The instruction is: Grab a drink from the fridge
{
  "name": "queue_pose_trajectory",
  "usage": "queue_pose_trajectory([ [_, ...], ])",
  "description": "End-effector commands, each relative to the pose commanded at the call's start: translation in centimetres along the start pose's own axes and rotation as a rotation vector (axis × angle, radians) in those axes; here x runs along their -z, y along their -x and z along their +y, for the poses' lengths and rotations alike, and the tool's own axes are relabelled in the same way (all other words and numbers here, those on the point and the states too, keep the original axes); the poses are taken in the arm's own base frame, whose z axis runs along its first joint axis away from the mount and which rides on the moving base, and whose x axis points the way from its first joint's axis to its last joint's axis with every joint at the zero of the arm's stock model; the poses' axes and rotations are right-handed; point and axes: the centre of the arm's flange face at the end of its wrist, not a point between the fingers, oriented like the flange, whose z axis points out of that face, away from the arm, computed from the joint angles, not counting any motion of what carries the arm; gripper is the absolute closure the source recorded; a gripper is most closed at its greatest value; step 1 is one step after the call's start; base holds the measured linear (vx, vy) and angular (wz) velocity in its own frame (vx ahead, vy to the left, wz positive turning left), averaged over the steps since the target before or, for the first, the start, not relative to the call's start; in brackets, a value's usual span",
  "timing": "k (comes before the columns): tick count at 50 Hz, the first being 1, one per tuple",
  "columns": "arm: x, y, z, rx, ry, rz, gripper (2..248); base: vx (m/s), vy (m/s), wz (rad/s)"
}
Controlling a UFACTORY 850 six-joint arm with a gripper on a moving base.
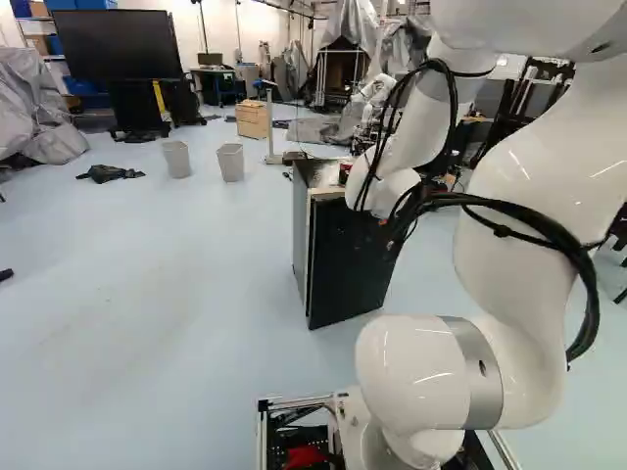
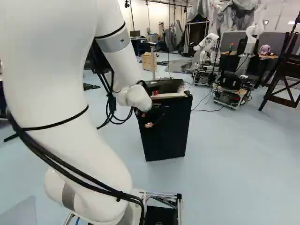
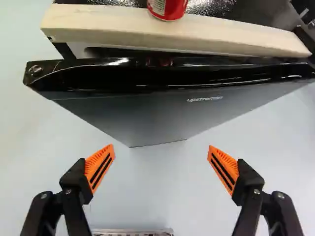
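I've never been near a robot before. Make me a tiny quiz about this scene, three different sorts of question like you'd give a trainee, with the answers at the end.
1. True or false: the gripper is holding the red can.
2. Which of these lies along the front top edge of the fridge?
a) a folded towel
b) a wooden bar
c) a coiled rope
3. Fill in the colour: the gripper's two pads are ____.

Key: 1. False; its fingers stand open, with the can beyond them. 2. b. 3. Orange.
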Motion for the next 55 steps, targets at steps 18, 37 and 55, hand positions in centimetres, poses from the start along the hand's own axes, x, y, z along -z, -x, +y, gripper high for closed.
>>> queue_pose_trajectory([
  [18,-2.1,0.6,-0.1,0.010,-0.015,-0.025,3,0.000,0.000,0.000],
  [37,-2.8,0.5,-0.1,0.011,-0.018,-0.033,3,0.000,0.000,0.000],
  [55,-3.7,-0.4,0.0,0.014,-0.019,-0.027,3,0.000,0.000,0.000],
])
